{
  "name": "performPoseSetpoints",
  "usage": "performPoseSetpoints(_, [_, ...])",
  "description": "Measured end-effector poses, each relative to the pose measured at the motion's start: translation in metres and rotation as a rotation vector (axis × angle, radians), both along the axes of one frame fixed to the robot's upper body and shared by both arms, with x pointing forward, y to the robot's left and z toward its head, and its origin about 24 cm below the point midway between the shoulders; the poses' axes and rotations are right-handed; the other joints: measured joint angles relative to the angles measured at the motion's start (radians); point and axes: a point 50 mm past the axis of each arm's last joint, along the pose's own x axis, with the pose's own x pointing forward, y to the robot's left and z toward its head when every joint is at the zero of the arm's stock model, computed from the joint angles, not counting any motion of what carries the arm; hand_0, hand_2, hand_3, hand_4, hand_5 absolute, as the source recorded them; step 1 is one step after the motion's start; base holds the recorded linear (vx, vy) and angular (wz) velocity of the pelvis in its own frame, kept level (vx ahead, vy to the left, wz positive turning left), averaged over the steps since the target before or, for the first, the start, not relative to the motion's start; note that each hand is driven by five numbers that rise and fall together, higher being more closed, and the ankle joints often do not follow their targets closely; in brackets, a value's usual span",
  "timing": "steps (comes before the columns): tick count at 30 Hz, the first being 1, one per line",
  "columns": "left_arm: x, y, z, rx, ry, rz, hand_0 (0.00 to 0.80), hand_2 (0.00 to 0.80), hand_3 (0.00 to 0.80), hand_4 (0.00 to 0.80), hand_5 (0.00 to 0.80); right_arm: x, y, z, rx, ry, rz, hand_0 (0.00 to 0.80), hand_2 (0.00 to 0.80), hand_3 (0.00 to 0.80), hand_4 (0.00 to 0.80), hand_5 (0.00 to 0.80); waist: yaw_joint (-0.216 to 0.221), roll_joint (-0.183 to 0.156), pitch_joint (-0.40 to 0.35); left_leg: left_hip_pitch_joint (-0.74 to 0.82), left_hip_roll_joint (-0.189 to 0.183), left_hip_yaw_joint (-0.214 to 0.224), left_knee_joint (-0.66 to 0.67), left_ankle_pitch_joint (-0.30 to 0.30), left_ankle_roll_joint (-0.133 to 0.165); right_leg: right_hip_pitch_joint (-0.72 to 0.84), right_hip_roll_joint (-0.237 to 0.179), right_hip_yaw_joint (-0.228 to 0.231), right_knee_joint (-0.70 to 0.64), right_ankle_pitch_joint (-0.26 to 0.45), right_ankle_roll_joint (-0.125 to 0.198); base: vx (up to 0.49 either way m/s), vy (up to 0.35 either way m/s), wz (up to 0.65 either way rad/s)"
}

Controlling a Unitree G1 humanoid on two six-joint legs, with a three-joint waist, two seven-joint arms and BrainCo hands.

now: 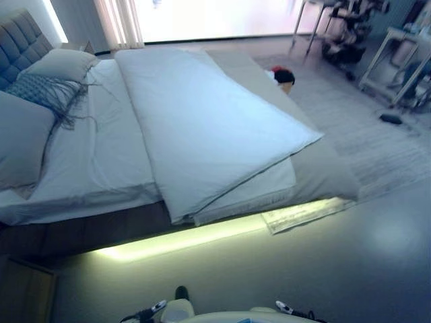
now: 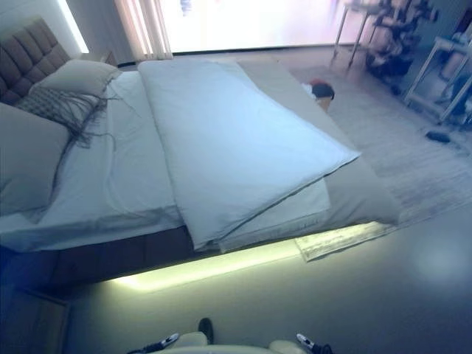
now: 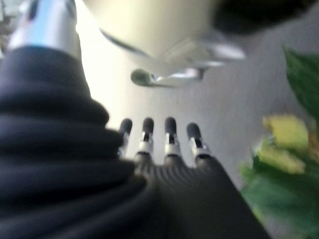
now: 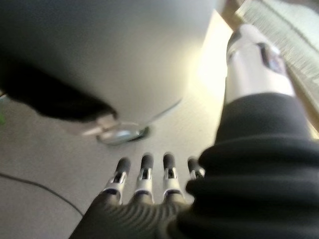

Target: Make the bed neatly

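Left eye view shows the white duvet [image 1: 209, 128] lying crooked and folded on the bed [image 1: 323, 168], far ahead of both hands. The left hand [image 3: 164, 149] and right hand [image 4: 144, 184] hang with fingers straight, holding nothing. Making the bed is not yet started.

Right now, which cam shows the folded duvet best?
Left eye view: the whole white duvet shows, lying skewed across the bed, one corner hanging over the near edge. Right eye view shows nearly the same. Both wrist views show hands and floor, no duvet.
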Motion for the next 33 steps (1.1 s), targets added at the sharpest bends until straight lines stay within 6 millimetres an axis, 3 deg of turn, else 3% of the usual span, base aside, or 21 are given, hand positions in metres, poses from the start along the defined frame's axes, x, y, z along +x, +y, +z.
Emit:
performPoseSetpoints(1, [-0.001, -0.002, -0.001, -0.003, 0.004, 0.012, 0.0, 0.0, 0.0, 0.0, 0.0, -0.001, -0.002, 0.0, -0.004, 0.002, -0.003, 0.0, 0.0, 0.0, 0.0, 0.0, 0.003, -0.005, 0.002, -0.026, 0.007, -0.007, 0.028, -0.003, -0.007, 0.021, 0.006, 0.014, -0.039, 0.012, 0.005, 0.307, 0.261, 0.22])
performPoseSetpoints(4, [0.0, -0.008, -0.002, -0.002, -0.003, 0.009, 0.0, 0.0, 0.0, 0.0, 0.0, 0.01, -0.007, 0.003, -0.02, -0.019, 0.027, 0.0, 0.0, 0.0, 0.0, 0.0, 0.005, 0.024, 0.016, -0.083, 0.047, -0.011, -0.089, 0.013, -0.009, 0.101, 0.008, 0.033, -0.149, 0.046, 0.034, 0.351, 0.272, 0.01])
performPoseSetpoints(6, [-0.001, -0.01, -0.002, -0.005, 0.003, 0.006, 0.0, 0.0, 0.0, 0.0, 0.0, 0.012, -0.004, 0.002, -0.01, -0.026, 0.033, 0.0, 0.0, 0.0, 0.0, 0.0, 0.006, 0.052, 0.021, -0.088, 0.061, -0.008, -0.126, 0.085, -0.011, 0.14, -0.007, 0.045, -0.183, 0.036, 0.057, 0.286, 0.239, -0.24])
performPoseSetpoints(7, [0.001, -0.009, -0.002, 0.002, -0.002, -0.004, 0.0, 0.0, 0.0, 0.0, 0.0, 0.012, 0.003, 0.001, 0.011, -0.026, 0.043, 0.0, 0.0, 0.0, 0.0, 0.0, 0.006, 0.046, 0.02, -0.073, 0.041, 0.013, -0.128, 0.156, -0.004, 0.159, -0.038, 0.055, -0.196, 0.033, 0.079, 0.2, 0.212, -0.4])
performPoseSetpoints(8, [0.006, -0.006, -0.001, 0.01, -0.018, -0.014, 0.0, 0.0, 0.0, 0.0, 0.0, 0.012, 0.009, 0.0, 0.034, -0.029, 0.046, 0.0, 0.0, 0.0, 0.0, 0.0, 0.006, 0.039, 0.022, -0.053, 0.016, 0.027, -0.14, 0.2, 0.037, 0.167, -0.068, 0.056, -0.194, 0.026, 0.099, 0.163, 0.194, -0.48])
performPoseSetpoints(11, [0.022, 0.003, 0.003, 0.035, -0.061, -0.027, 0.0, 0.0, 0.0, 0.0, 0.0, 0.016, 0.022, -0.002, 0.042, -0.041, 0.081, 0.0, 0.0, 0.0, 0.0, 0.0, 0.006, -0.009, 0.023, 0.002, -0.027, 0.048, -0.182, 0.186, 0.069, 0.166, -0.117, 0.0, -0.149, 0.066, 0.158, 0.141, 0.157, -0.2])
performPoseSetpoints(14, [0.046, 0.01, 0.008, 0.071, -0.107, -0.077, 0.0, 0.0, 0.0, 0.0, 0.0, 0.012, 0.03, -0.003, 0.057, -0.036, 0.096, 0.0, 0.0, 0.0, 0.0, 0.0, 0.024, -0.048, 0.001, 0.003, -0.05, 0.047, -0.159, 0.14, 0.076, 0.162, -0.14, -0.047, -0.132, 0.102, 0.165, 0.121, 0.132, 0.0])
performPoseSetpoints(22, [0.049, 0.008, 0.009, 0.072, -0.097, -0.093, 0.0, 0.0, 0.0, 0.0, 0.0, 0.035, 0.036, 0.001, 0.084, -0.119, 0.038, 0.0, 0.0, 0.0, 0.0, 0.0, 0.033, -0.049, 0.007, -0.112, -0.043, 0.048, 0.088, -0.029, 0.093, 0.144, -0.161, -0.067, -0.104, 0.116, 0.16, 0.135, 0.131, -0.02])
performPoseSetpoints(24, [0.048, 0.008, 0.008, 0.073, -0.087, -0.094, 0.0, 0.0, 0.0, 0.0, 0.0, 0.036, 0.035, 0.001, 0.084, -0.123, -0.001, 0.0, 0.0, 0.0, 0.0, 0.0, 0.032, -0.045, 0.014, -0.125, -0.05, 0.048, 0.108, -0.046, 0.102, 0.129, -0.167, -0.071, -0.074, 0.116, 0.16, 0.206, 0.181, 0.08])
performPoseSetpoints(26, [0.046, 0.007, 0.008, 0.076, -0.067, -0.119, 0.0, 0.0, 0.0, 0.0, 0.0, 0.037, 0.029, 0.001, 0.062, -0.138, -0.045, 0.0, 0.0, 0.0, 0.0, 0.0, 0.026, -0.028, 0.023, -0.09, -0.055, 0.049, 0.061, -0.043, 0.111, 0.049, -0.174, -0.07, 0.113, 0.117, 0.159, 0.211, 0.177, 0.12])
performPoseSetpoints(28, [0.042, 0.006, 0.007, 0.084, -0.046, -0.156, 0.0, 0.0, 0.0, 0.0, 0.0, 0.039, 0.015, 0.004, 0.021, -0.165, -0.06, 0.0, 0.0, 0.0, 0.0, 0.0, 0.024, -0.003, 0.037, -0.012, -0.059, 0.043, -0.034, -0.006, 0.145, -0.085, -0.209, -0.073, 0.406, 0.142, 0.125, 0.182, 0.044, 0.15])
performPoseSetpoints(29, [0.04, 0.009, 0.007, 0.095, -0.035, -0.167, 0.0, 0.0, 0.0, 0.0, 0.0, 0.039, 0.01, 0.005, 0.013, -0.173, -0.077, 0.0, 0.0, 0.0, 0.0, 0.0, 0.005, -0.006, 0.035, 0.023, -0.075, 0.039, -0.068, 0.004, 0.151, -0.133, -0.231, -0.068, 0.435, 0.081, 0.136, 0.146, -0.086, 0.26])
performPoseSetpoints(31, [0.041, 0.017, 0.01, 0.115, -0.034, -0.172, 0.0, 0.0, 0.0, 0.0, 0.0, 0.045, 0.009, 0.006, 0.014, -0.197, -0.087, 0.0, 0.0, 0.0, 0.0, 0.0, -0.002, -0.003, 0.033, 0.036, -0.08, 0.038, -0.102, 0.007, 0.155, -0.198, -0.223, -0.066, 0.33, 0.059, 0.144, 0.091, -0.177, 0.22])
performPoseSetpoints(33, [0.047, 0.02, 0.012, 0.126, -0.051, -0.175, 0.0, 0.0, 0.0, 0.0, 0.0, 0.049, 0.009, 0.007, 0.03, -0.223, -0.103, 0.0, 0.0, 0.0, 0.0, 0.0, -0.015, -0.001, 0.033, 0.037, -0.081, 0.039, -0.113, 0.013, 0.162, -0.253, -0.196, -0.065, 0.121, 0.072, 0.161, -0.091, -0.193, 0.35])
